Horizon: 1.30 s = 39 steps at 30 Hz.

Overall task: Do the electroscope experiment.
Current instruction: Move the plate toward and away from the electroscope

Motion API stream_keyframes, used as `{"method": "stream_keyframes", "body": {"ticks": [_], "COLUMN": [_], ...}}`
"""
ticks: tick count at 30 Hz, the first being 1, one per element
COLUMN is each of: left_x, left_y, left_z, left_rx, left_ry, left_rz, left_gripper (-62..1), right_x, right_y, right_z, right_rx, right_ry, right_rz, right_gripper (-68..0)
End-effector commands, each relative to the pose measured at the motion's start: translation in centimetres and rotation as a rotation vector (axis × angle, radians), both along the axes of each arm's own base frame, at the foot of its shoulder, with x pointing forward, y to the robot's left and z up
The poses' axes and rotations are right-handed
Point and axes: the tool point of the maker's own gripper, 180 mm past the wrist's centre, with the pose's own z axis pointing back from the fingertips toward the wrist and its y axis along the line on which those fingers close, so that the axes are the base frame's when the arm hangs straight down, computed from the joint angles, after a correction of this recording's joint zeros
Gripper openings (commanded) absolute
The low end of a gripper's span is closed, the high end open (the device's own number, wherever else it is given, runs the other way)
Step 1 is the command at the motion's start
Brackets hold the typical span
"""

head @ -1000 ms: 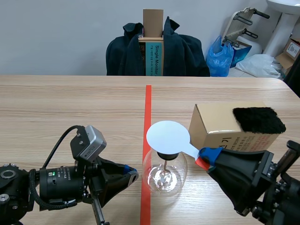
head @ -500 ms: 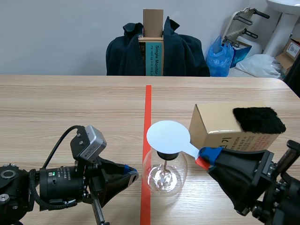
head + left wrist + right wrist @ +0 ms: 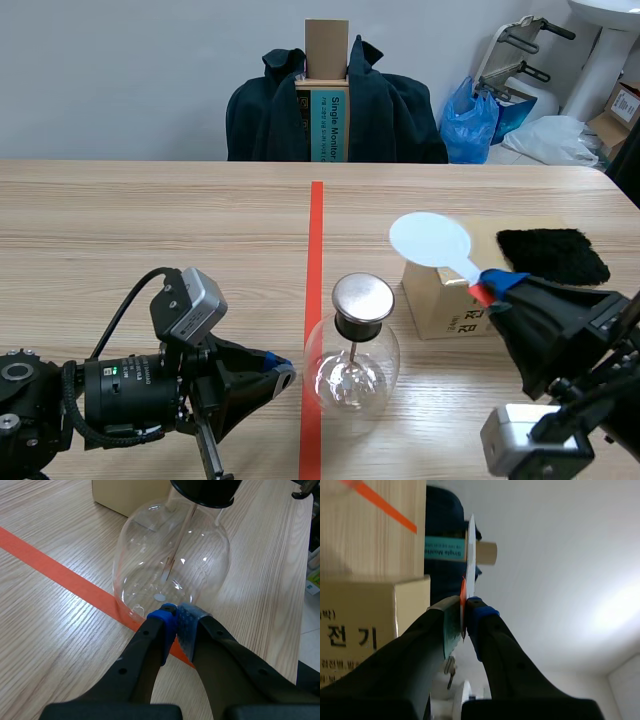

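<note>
The electroscope, a round glass flask (image 3: 351, 372) with a black stopper and a metal disc (image 3: 362, 296) on top, stands on the red tape line. My left gripper (image 3: 285, 373) rests shut, its tips close by the flask's (image 3: 170, 565) base in the left wrist view. My right gripper (image 3: 495, 286) is shut on the handle of a white round paddle (image 3: 431, 241), held raised over the cardboard box (image 3: 450, 300), to the right of the disc. The right wrist view shows the paddle (image 3: 470, 555) edge-on between the fingers.
A black fur cloth (image 3: 551, 255) lies on top of the cardboard box. Across the table stands a chair with a dark jacket (image 3: 335, 105) and a box. Bags and clutter sit at the back right.
My right gripper has moved the white paddle away from the metal disc and carried it to the right, over the box. The left arm has not moved.
</note>
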Motion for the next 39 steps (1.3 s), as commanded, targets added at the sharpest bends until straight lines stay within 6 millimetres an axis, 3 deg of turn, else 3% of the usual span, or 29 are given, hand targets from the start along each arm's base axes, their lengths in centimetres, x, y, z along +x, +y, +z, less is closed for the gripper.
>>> {"method": "stream_keyframes", "body": {"ticks": [1,11,22,34,39], "left_x": [0.4,0.3,0.3,0.4,-0.5], "left_y": [-0.5,-0.5,-0.5,0.5,2.6], "left_z": [1.0,1.0,1.0,1.1,3.6], "left_rx": [-0.039,-0.038,-0.038,-0.018,-0.053], "left_ry": [-0.019,-0.019,-0.019,-0.027,-0.082], "left_rz": [0.003,0.004,0.004,0.009,0.025], "left_gripper": [-58.0,-58.0,-58.0,-58.0,-58.0], "right_x": [0.7,1.3,-0.5,-2.5,-2.5], "right_y": [-1.4,-6.8,-11.2,-15.2,-16.7], "right_z": [1.2,4.9,10.1,12.6,13.1], "right_rx": [-0.02,0.007,0.098,0.131,0.144], "right_ry": [-0.044,-0.185,-0.3,-0.359,-0.374], "right_rz": [-0.036,-0.21,-0.342,-0.444,-0.509], "right_gripper": [-66.9,-66.9,-66.9,-66.9,-66.9]}}
